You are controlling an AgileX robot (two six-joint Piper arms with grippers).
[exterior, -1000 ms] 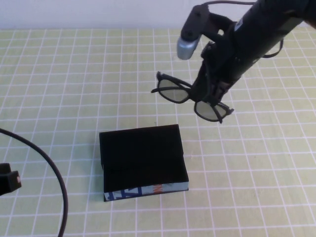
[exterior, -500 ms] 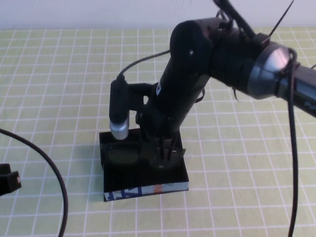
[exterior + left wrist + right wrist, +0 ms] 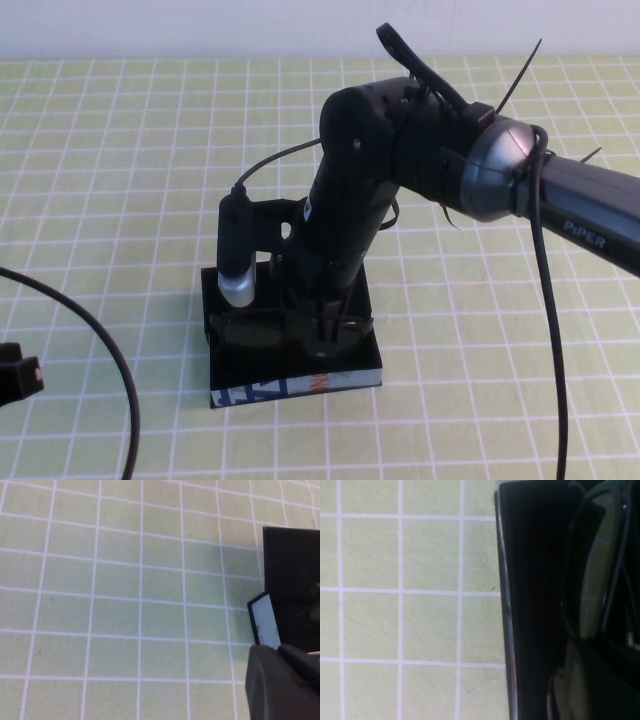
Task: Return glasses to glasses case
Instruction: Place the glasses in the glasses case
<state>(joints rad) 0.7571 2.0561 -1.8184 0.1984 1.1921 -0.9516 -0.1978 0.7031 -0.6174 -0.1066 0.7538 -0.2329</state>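
The glasses case [image 3: 216, 297] is a matte black box on the green grid mat, with its blue-and-white strip facing the near side. My right gripper [image 3: 325, 335] reaches down into the case, shut on the black glasses [image 3: 250, 330], whose one lens shows inside the case to the left of the fingers. In the right wrist view the glasses [image 3: 600, 565] lie within the case wall [image 3: 530, 580]. My left gripper [image 3: 14, 370] is parked at the left edge, shut and empty; in the left wrist view it [image 3: 278, 652] sits beside a corner of the case [image 3: 295, 580].
A black cable [image 3: 110, 360] curves across the mat at the near left. The right arm and its wrist camera [image 3: 238, 270] hang over the case and hide the back middle part of it. Bare grid mat lies all round the case.
The right arm swung from the far right down over the case, carrying the glasses into it, then sank slightly lower. The left gripper has not moved.
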